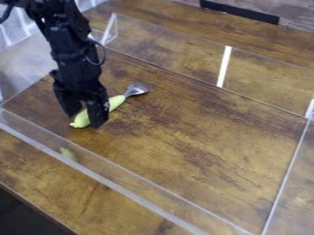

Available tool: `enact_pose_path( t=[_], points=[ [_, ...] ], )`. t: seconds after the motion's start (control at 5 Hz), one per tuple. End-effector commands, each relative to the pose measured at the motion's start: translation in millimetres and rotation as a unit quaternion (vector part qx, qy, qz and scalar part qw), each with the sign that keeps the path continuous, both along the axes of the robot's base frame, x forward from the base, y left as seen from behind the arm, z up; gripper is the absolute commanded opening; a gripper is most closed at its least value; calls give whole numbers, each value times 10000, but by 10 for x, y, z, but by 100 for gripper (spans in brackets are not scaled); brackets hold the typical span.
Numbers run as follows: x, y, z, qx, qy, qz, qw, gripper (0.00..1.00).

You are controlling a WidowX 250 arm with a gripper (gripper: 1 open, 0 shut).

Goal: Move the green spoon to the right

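The green spoon (108, 104) lies flat on the wooden table at the left, its yellow-green handle pointing lower left and its small silver bowl (138, 91) upper right. My black gripper (77, 105) is down over the handle's lower end, fingers open and straddling it, one finger (62, 100) on the left and one (95, 109) across the handle. The tips sit at about table height. The handle's lower end is partly hidden behind the fingers.
Low clear acrylic walls (73, 151) fence the wooden work area, with one edge along the front left and another at the right (292, 174). A bright light streak (226, 64) shows on the clear wall toward the back.
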State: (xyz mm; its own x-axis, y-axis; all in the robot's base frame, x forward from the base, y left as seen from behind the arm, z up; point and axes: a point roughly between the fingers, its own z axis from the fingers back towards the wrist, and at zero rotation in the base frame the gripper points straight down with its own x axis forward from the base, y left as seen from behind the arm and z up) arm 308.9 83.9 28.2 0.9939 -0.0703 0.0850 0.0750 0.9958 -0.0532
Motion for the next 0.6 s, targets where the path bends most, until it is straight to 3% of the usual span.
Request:
enact_pose_path(
  t=[0.0, 0.4],
  points=[
    [86, 106, 165, 33, -348, 70, 9994, 100],
    [154, 140, 193, -29, -498, 80, 9987, 100]
  ],
)
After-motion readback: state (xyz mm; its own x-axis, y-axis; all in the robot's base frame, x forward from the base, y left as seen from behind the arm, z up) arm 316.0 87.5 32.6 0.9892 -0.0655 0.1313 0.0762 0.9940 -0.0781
